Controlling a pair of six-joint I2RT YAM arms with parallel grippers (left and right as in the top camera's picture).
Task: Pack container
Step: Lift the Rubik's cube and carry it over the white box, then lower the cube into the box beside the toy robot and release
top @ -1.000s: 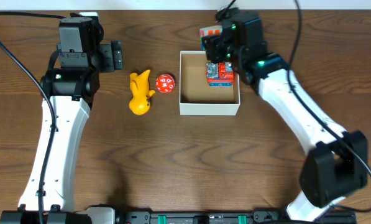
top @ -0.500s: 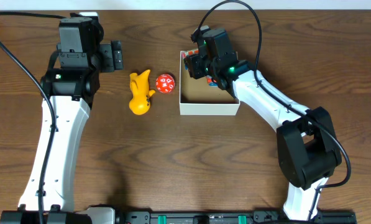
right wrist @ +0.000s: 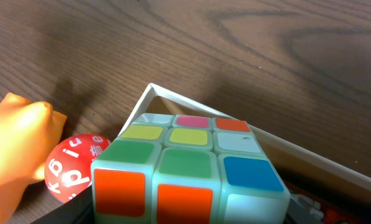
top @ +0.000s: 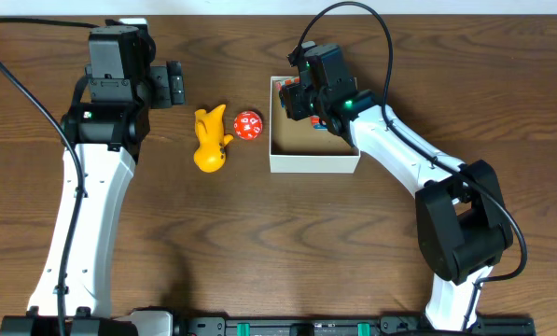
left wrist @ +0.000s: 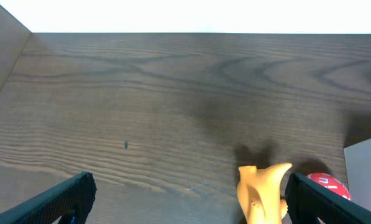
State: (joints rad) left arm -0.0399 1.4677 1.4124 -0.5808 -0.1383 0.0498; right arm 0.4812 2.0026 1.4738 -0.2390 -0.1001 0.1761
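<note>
The container [top: 313, 163] is a white box with a tan inside, at mid-table. My right gripper [top: 292, 99] is shut on a multicoloured puzzle cube [top: 285, 91] and holds it over the box's far left corner. In the right wrist view the cube [right wrist: 188, 171] fills the space between the jaws of the gripper [right wrist: 185, 214], above the box's rim [right wrist: 153, 89]. A red and blue toy [top: 323, 122] lies inside the box, mostly hidden by the arm. My left gripper [top: 173, 84] is open and empty at the far left; its own view [left wrist: 191, 199] shows wide-open jaws.
A yellow toy figure [top: 210, 138] and a red ball with white marks [top: 248, 125] lie left of the box. Both show in the left wrist view, toy [left wrist: 263, 190] and ball [left wrist: 328, 184], and in the right wrist view, toy [right wrist: 14, 140] and ball [right wrist: 73, 165].
My right gripper has carried the cube left, from behind the middle of the box's far edge to its far left corner, then held nearly still. The left arm has not moved.
</note>
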